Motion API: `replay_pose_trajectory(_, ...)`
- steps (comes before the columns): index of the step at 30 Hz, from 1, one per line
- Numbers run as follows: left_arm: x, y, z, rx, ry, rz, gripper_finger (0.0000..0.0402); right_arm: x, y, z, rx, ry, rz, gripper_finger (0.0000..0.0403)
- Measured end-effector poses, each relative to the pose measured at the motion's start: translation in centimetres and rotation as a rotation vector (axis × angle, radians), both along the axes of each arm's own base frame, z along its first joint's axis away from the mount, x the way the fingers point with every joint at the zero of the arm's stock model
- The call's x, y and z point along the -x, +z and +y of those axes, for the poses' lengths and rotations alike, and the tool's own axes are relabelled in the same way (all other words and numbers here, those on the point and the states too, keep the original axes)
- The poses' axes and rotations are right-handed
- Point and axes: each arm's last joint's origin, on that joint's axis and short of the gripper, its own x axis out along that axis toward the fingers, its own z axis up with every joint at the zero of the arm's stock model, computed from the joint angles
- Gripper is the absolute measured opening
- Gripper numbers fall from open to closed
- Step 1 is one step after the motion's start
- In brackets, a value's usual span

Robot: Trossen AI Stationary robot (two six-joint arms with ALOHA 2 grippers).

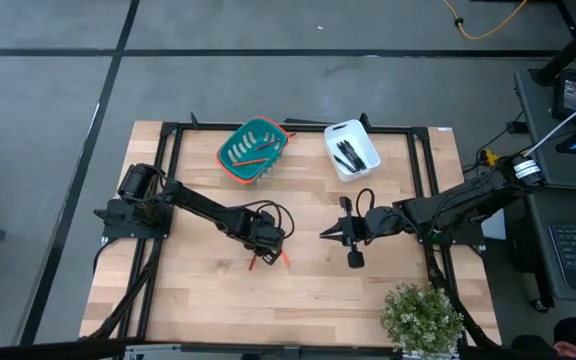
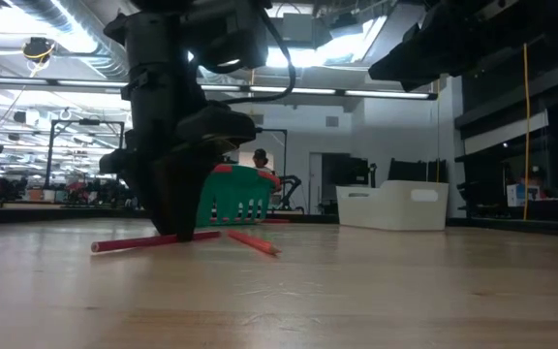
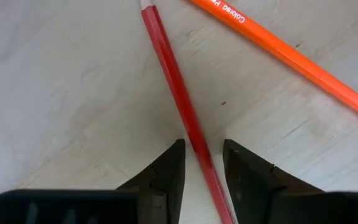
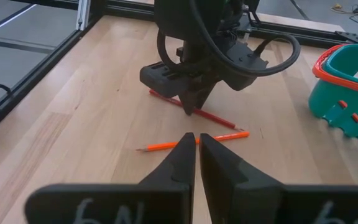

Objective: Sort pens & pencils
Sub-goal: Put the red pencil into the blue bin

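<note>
Pale wooden bench (image 1: 198, 300) inside a dark frame, workshop floor around it, a potted plant (image 1: 423, 317) at the near right corner.

Progress, judged from how things lie: sorting looks mostly done.
- White bin (image 1: 352, 148) at the back holds the pens (image 1: 348, 155), several black sticks lying together. No black stick seen loose on the bench.
- Teal basket (image 1: 252, 151) with an orange rim, left of the bin, has at least one orange pencil (image 1: 255, 160) inside.
- Left to do: two pencils on the open wood near the middle, a red pencil (image 3: 178, 93) and an orange pencil (image 3: 291, 56). They lie near each other at an angle; the wrist views show them apart, not crossing.

Left arm: reaches in from the left edge, left pincer (image 3: 202, 165) pointed straight down at the bench. Its fingers stand parted, one on each side of the red pencil, the shaft running between the tips. Not clenched; a gap shows on both sides of the shaft. In the level view, the tips are at or just above the wood. Likely step in hand: closing on the red pencil for the basket.

Right arm: waits over the right half of the bench, right pincer (image 4: 197, 149) clenched, tips together, grasping nothing, aimed toward the left arm's work.
</note>
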Motion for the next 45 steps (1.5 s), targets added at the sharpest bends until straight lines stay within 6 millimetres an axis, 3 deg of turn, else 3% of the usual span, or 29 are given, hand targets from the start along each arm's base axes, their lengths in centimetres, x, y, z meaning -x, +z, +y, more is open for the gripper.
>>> replay_pose_trajectory(15, -0.01, -0.27, 0.08, -0.08, -0.045, 0.004, 0.0102, 0.0, 0.0, 0.02, -0.006, 0.005, 0.001, 0.0026)
replay_pose_trajectory(45, 0.23, -0.32, -0.71, -0.148, -0.161, 0.006, 0.0012, 0.0, 0.0, 0.03, -0.007, 0.006, 0.001, 0.0026)
